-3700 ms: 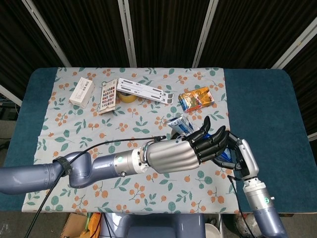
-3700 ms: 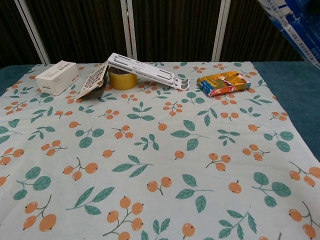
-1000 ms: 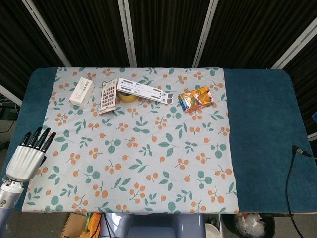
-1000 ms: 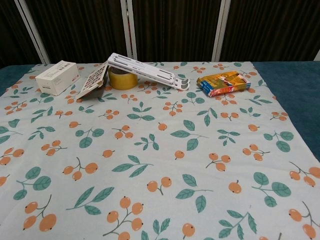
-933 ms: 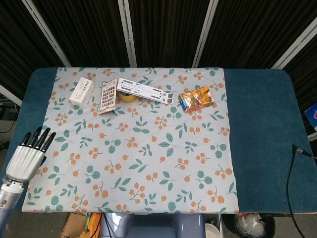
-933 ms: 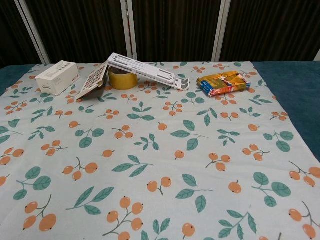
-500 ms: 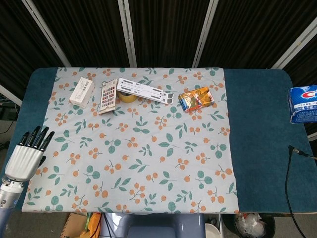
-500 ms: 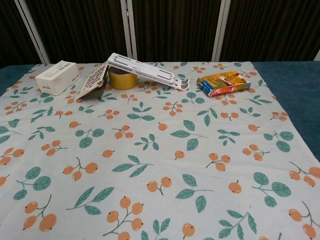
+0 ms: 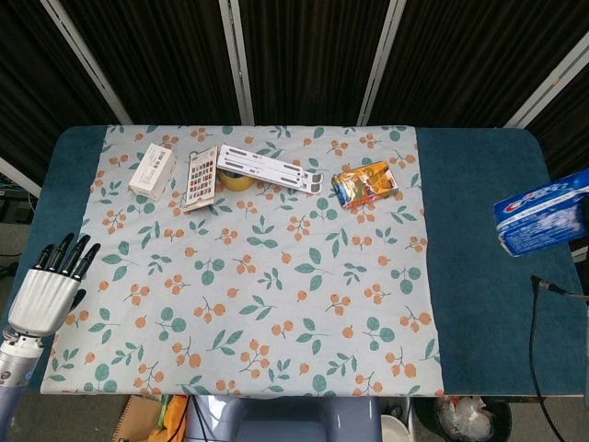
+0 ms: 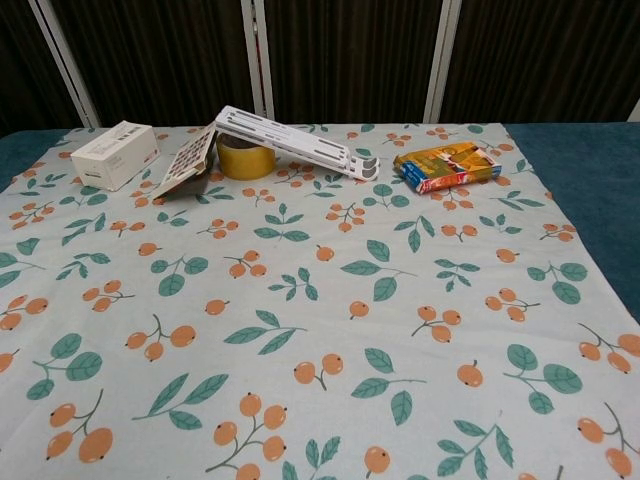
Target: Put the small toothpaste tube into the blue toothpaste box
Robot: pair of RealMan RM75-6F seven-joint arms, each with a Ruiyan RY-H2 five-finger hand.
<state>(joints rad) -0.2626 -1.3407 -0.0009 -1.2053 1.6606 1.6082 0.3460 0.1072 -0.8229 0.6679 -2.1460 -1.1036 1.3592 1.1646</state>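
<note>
The left hand (image 9: 46,293) is seen in the head view at the near left edge of the table, over the seam between the dark blue table cover (image 9: 479,239) and the floral tablecloth (image 9: 258,267). Its fingers (image 9: 64,253) are held straight and slightly apart, and nothing is gripped in it.

The blue toothpaste box (image 9: 543,214) is recorded at the far right edge of the head view, well apart from the left hand on the opposite side of the table (it appears blurred, tilted and cut off by the frame). It is held up in the right hand. The small toothpaste tube cannot be made out in either view.

Beyond the left hand, along the far side of the cloth, the following are noted from left to right: a white rectangular carton (image 9: 152,169) (image 10: 114,153); a flat card printed with coloured squares (image 9: 202,179) (image 10: 185,160); a yellow roll of tape (image 9: 236,179) (image 10: 245,157), partly covered by a white slotted folding stand (image 9: 271,168) (image 10: 295,142); and an orange and blue snack packet (image 9: 365,182) (image 10: 446,166). A black cable (image 9: 545,368) is seen at the near right corner.
</note>
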